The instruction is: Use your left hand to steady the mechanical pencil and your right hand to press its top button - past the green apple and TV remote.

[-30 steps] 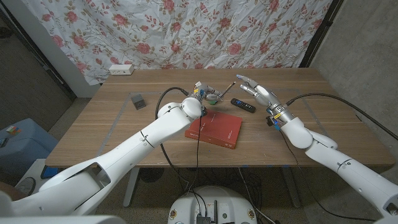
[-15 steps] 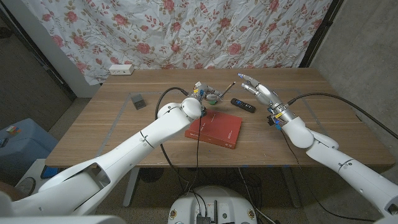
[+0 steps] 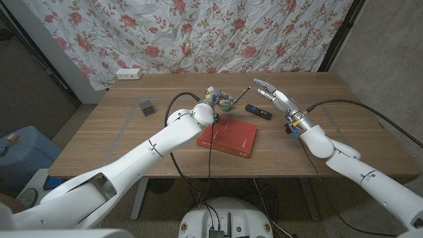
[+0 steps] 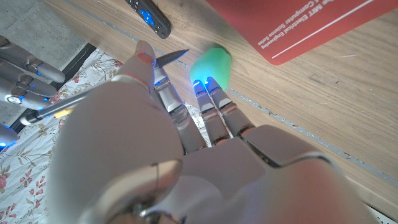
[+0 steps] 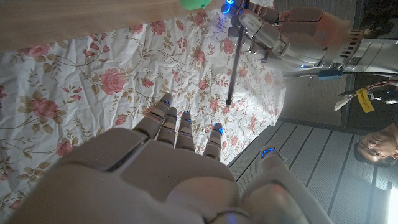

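I see my left hand [image 3: 213, 96] gripping the mechanical pencil [image 3: 238, 93] in its fingers; my right hand [image 3: 274, 96] hangs open, near its top.

The mechanical pencil [image 3: 236, 96], slim and dark with a metal tip, was held off the table, slanting toward the right hand. The green apple [image 3: 226, 104] sat beside the black TV remote [image 3: 258, 112] on the wood.
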Motion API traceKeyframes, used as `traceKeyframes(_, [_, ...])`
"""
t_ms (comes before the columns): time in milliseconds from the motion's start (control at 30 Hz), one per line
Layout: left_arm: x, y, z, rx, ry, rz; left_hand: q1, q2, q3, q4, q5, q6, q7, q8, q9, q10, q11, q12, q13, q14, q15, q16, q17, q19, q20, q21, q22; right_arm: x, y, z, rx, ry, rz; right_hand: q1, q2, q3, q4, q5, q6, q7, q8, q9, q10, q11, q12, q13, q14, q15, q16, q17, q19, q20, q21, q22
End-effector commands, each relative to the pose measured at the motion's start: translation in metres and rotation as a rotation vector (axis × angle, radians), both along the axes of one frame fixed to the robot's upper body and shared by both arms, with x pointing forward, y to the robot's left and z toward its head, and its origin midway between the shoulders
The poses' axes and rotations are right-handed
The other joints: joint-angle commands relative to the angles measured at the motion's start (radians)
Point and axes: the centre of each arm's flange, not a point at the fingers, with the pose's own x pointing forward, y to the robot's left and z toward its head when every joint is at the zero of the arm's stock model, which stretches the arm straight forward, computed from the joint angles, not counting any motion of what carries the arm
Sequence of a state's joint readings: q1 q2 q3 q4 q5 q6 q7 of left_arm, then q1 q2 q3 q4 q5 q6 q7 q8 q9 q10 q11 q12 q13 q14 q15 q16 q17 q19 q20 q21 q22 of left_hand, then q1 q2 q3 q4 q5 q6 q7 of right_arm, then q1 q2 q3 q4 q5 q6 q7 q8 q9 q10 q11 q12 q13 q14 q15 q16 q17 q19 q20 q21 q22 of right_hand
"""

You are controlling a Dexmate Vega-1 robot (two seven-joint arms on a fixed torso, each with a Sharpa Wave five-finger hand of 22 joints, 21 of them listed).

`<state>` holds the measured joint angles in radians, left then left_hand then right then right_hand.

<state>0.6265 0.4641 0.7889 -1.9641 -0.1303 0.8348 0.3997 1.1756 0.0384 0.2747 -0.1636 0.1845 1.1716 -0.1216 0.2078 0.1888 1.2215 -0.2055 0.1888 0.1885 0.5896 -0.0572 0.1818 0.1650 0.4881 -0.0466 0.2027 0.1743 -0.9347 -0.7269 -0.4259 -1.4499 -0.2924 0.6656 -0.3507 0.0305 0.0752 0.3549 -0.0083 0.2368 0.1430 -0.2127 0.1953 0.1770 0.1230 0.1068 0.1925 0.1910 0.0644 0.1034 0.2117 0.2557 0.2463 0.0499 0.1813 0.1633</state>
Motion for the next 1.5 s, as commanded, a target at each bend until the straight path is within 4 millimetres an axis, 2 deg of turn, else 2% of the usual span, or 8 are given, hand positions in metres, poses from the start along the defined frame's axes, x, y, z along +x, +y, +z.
traceKeyframes(33, [-0.0013,-0.0004,-0.0010,0.001,0.000,-0.005,0.007,0.010,-0.005,-0.002,0.007,0.007,0.006,0.000,0.002,0.028,-0.021,0.005,0.002,0.008,-0.161,-0.004,0.003,0.005,-0.086,0.002,0.002,-0.0033,0.0024,-0.0037,-0.012,-0.002,-0.003,0.002,0.012,0.003,0.006,0.005,0.010,-0.007,0.002,0.002,0.003,-0.007,0.004,0.000,0.003,-0.004,0.005,-0.001,0.005,-0.007,0.006,0.003])
traceKeyframes(1500, [-0.0043,-0.0023,-0.0059,-0.013,0.000,0.000,0.008,0.013,-0.012,-0.001,0.008,0.004,0.007,-0.002,0.003,0.031,-0.021,0.005,0.002,0.007,-0.160,-0.004,0.003,0.004,-0.086,0.002,0.002,-0.0057,0.0096,-0.0091,-0.083,-0.012,-0.027,-0.002,0.018,0.004,0.015,0.006,0.017,-0.008,-0.003,0.001,-0.005,-0.008,0.002,0.000,-0.001,-0.006,0.006,0.002,0.002,-0.009,0.004,0.003])
